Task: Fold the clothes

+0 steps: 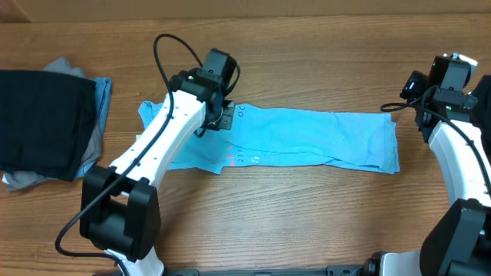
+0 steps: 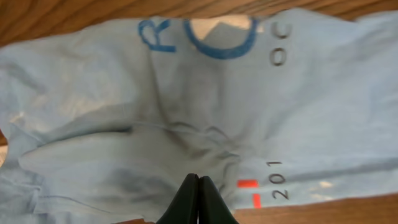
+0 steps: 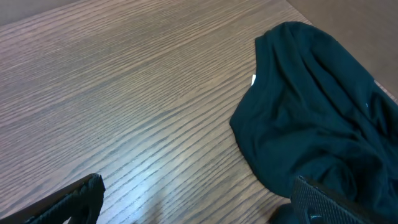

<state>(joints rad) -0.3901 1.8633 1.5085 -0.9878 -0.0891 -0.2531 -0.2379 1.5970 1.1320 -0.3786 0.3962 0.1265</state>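
Sky-blue T-shirt point(image 1: 307, 138) is lying as a long folded band across the wooden surface point(image 1: 307, 222), the left jaws moving shut and empty well above the cloth, while the right jaws are hovering wide beside a dark shirt point(image 3: 311, 106).

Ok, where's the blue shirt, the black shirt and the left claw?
blue shirt point(image 1: 322, 138), overhead view, middle of the cloth.
black shirt point(image 1: 38, 123), overhead view, its flat middle.
left gripper point(image 2: 198, 179), left wrist view, shut fingertips.

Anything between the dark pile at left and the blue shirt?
Nothing on it: a bare strip of table separates the dark pile from the blue shirt, clear in the overhead view.
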